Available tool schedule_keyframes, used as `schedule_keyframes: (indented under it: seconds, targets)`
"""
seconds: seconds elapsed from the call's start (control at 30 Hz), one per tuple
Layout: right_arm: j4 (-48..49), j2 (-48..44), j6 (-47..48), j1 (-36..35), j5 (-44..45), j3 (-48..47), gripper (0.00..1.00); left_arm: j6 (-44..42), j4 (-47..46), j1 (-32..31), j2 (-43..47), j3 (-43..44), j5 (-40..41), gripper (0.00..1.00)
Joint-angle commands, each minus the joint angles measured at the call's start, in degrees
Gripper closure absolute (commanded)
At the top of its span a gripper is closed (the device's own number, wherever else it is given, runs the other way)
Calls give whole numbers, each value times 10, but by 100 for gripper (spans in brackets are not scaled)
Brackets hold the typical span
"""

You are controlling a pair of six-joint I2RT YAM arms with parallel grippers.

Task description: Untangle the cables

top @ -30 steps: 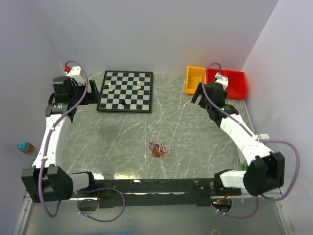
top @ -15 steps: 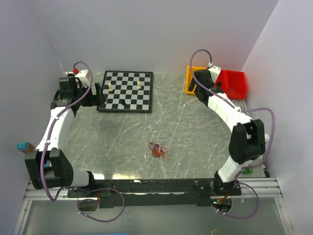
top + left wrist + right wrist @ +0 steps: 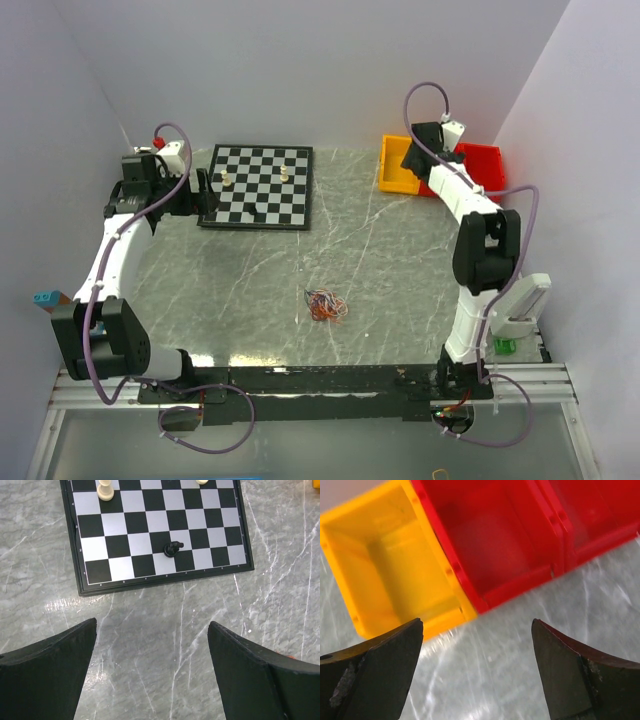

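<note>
Grey marble-patterned stone makes up the desk, with pale walls rising close along its left, far and right edges.

At the far right corner stand three containers side by side, touching: a yellow bin and two red bins. From the right wrist view the yellow bin's own floor and walls show plainly, and the red ones show only red inside (their right part is blurred, so I cannot tell more). The right hand hangs above the desk just before the near rims of the bins, its dark fingers spread wide with nothing between them.

At the far left lies a chessboard, flat on the desk. A black piece lies on its side near the board's near edge, and a white piece stands farther in. The left hand hovers over bare stone just short of the board's black border, its fingers likewise wide apart and holding nothing.

The cables sit in one small tangle of orange-red, white and bluish loops, a little nearer than the middle of the desk, well apart from both hands, the board and the bins. Grey stone shows on every side of the tangle, widest between it and the two far corners.
</note>
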State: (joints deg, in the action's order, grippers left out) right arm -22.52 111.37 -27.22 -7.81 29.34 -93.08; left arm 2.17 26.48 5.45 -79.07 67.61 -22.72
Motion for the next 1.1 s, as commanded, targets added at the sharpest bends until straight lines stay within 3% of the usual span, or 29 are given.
schedule_keyframes:
  seconds: [0.0, 0.4, 0.47, 0.67, 0.8, 0.9, 1.0, 1.07]
  targets:
    - [-30, 66, 31, 9, -4, -96, 5, -8, 1, 1, -8, 31, -22, 3]
    - [-90, 184, 29, 49, -90, -242, 6, 5, -6, 2, -17, 36, -17, 3]
    - [-102, 194, 31, 49, -99, -257, 11, 7, -7, 3, -18, 36, -14, 4]
    - [-170, 243, 38, 49, -126, -337, 36, 13, -11, 3, -14, 34, -2, 3]
    - [-183, 246, 48, 50, -150, -337, 47, 14, -12, 4, -10, 36, 5, 3]
    - [-219, 266, 49, 51, -163, -371, 46, 14, -8, 5, -12, 39, 8, 3]
    - [-251, 284, 44, 51, -163, -395, 31, 14, -2, 7, -7, 45, 11, 3]
    - [-254, 279, 41, 53, -157, -387, 26, 13, -4, 7, -1, 42, 13, 3]
